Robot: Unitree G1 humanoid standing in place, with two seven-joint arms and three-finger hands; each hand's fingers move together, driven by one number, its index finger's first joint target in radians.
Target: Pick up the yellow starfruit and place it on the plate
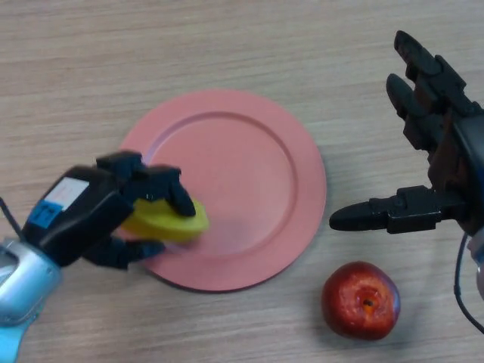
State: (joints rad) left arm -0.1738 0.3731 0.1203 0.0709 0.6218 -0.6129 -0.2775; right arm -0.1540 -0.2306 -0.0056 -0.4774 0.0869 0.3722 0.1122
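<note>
The yellow starfruit (168,221) sits in my left hand (106,212), whose fingers and thumb are curled around it. Hand and fruit hover over the lower-left edge of the pink plate (242,166), which lies in the middle of the wooden table. Part of the fruit is hidden under the fingers. I cannot tell whether the fruit touches the plate. My right hand (435,151) is at the right side, open, with fingers spread and the thumb pointing left toward the plate, holding nothing.
A red apple (361,300) rests on the table just below the right hand's thumb, right of the plate's lower rim. The light wooden table (227,45) extends beyond the plate at the top.
</note>
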